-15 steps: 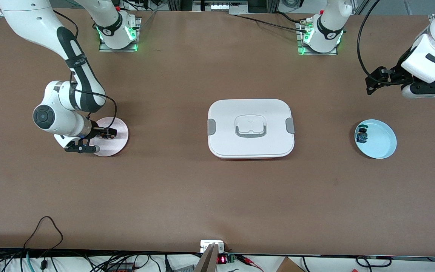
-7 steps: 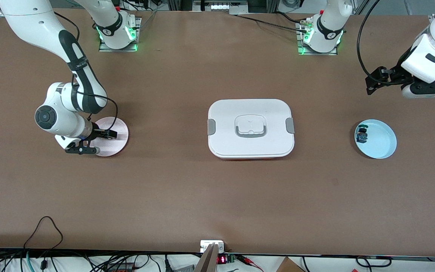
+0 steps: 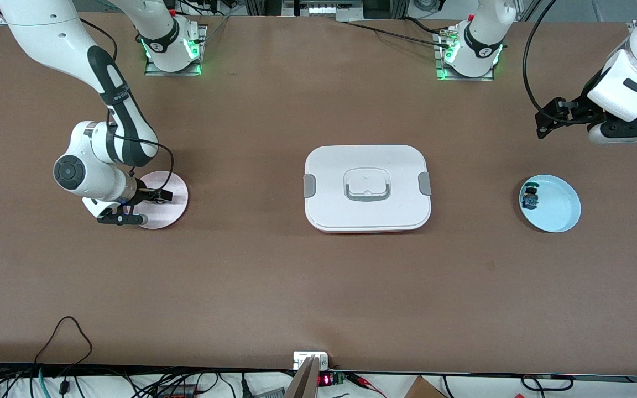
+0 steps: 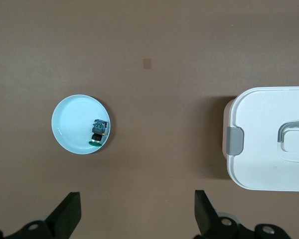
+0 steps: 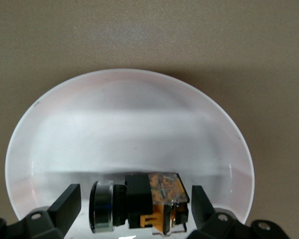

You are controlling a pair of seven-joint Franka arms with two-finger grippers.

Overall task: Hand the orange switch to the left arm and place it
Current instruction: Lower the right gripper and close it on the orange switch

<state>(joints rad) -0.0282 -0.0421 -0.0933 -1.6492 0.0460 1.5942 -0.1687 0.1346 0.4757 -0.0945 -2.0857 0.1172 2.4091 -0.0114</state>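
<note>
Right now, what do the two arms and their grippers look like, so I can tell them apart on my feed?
Both arms are the same: glossy white rounded shells with black joint bands and a thin black cable looping along each. The right arm has a round dark-grey cap on its wrist joint. Its right gripper and the left gripper are matte black with two flat jaws. Green lights glow at both bases.

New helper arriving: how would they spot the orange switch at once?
Find the pink plate at the right arm's end of the table. The orange switch lies on it between the right gripper's open fingers, black with an orange block, unlike the blue-and-green part.
</note>
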